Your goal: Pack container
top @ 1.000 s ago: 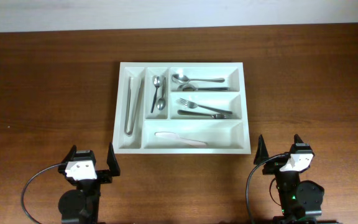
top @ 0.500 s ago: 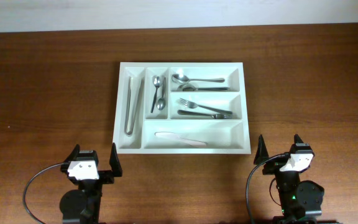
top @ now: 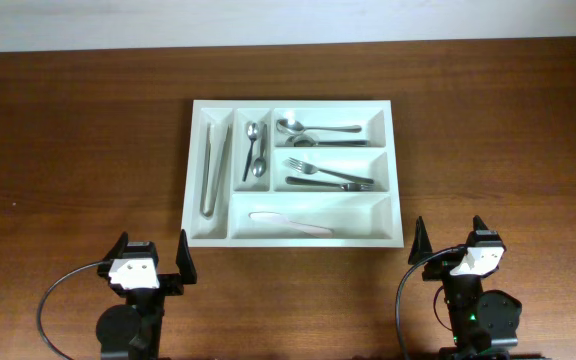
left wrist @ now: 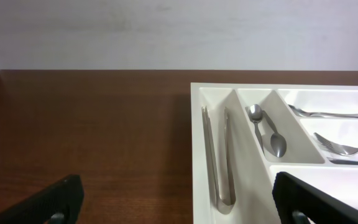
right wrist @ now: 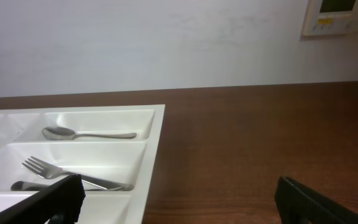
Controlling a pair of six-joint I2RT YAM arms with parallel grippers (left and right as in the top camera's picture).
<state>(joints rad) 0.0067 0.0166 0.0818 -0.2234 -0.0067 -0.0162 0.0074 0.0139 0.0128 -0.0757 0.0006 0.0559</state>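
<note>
Brown wooden tabletop [top: 78,130] carries the white container [top: 293,102] at its middle, holding tongs [top: 214,168], spoons [top: 256,150], forks [top: 328,175] and a pale knife [top: 290,222]. Nearer the front edge, the left hand [top: 151,252] and right hand [top: 449,240] are both spread wide, gripping nothing

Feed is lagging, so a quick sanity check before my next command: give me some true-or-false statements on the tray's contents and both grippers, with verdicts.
1. The tongs lie in the container's leftmost narrow compartment. True.
2. The left gripper is shut on a fork. False: its fingers stand open and empty, short of the container.
3. The bottom long compartment holds one white utensil. True.
4. The forks lie outside the container. False: they lie in the middle long compartment.
5. The right gripper is open and holds nothing. True.
</note>
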